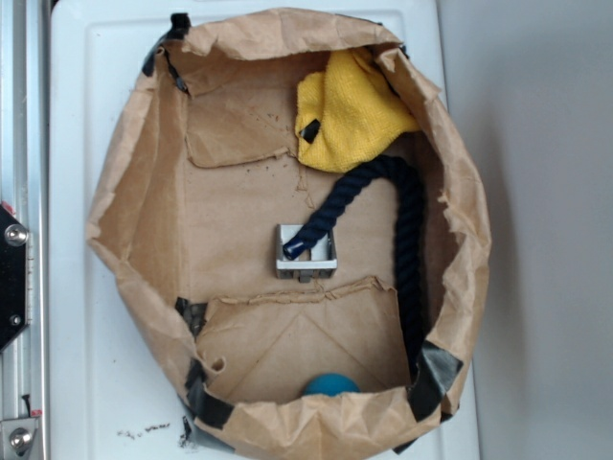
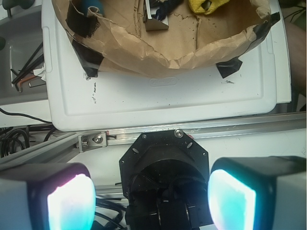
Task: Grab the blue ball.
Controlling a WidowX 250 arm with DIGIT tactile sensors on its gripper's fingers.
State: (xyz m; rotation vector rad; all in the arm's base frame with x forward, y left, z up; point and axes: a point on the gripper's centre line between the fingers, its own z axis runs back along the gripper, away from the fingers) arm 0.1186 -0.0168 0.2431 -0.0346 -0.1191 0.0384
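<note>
The blue ball (image 1: 330, 384) lies inside the brown paper bag (image 1: 144, 201) against its near wall, half hidden by the crumpled rim. In the wrist view only a teal sliver of the ball (image 2: 92, 5) shows at the top left, behind the bag's rim (image 2: 158, 52). My gripper (image 2: 151, 199) is open, its two glowing pads (image 2: 72, 203) far apart with nothing between them. It hangs well outside the bag, above the robot's black base (image 2: 163, 167). The exterior view does not show the gripper.
In the bag lie a yellow cloth (image 1: 350, 110), a thick navy rope (image 1: 410, 249) and a small metal bracket (image 1: 306, 253). The bag stands on a white tray (image 2: 158, 96). An aluminium rail (image 2: 201, 125) and cables (image 2: 21, 62) lie beside the tray.
</note>
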